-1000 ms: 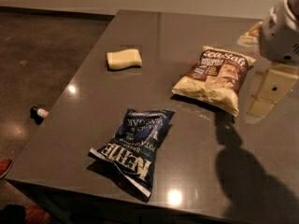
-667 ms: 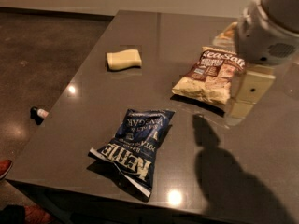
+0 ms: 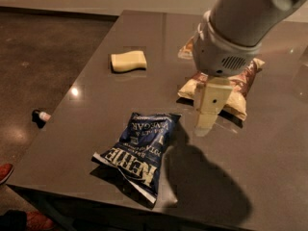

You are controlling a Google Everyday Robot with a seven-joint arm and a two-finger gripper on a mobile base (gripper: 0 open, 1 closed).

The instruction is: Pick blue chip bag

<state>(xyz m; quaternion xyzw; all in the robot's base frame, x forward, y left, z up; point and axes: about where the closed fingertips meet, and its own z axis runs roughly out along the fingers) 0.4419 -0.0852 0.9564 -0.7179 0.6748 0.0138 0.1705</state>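
Observation:
The blue chip bag (image 3: 139, 148) lies flat on the grey table (image 3: 96, 95) near its front edge, with white "KETTLE" lettering upside down to me. The gripper (image 3: 208, 115) hangs from the white arm above the table, just right of the bag's top right corner and in front of the tan and brown chip bag (image 3: 231, 88). It holds nothing. Its shadow falls on the table to the right of the blue bag.
A yellow sponge (image 3: 128, 61) lies at the back left of the table. A small bottle (image 3: 40, 115) lies on the floor to the left, and a red shoe (image 3: 6, 172) shows at the lower left.
The arm and gripper have swung left from the right edge of the view towards the blue bag, now covering part of the tan bag. The bags have not moved.

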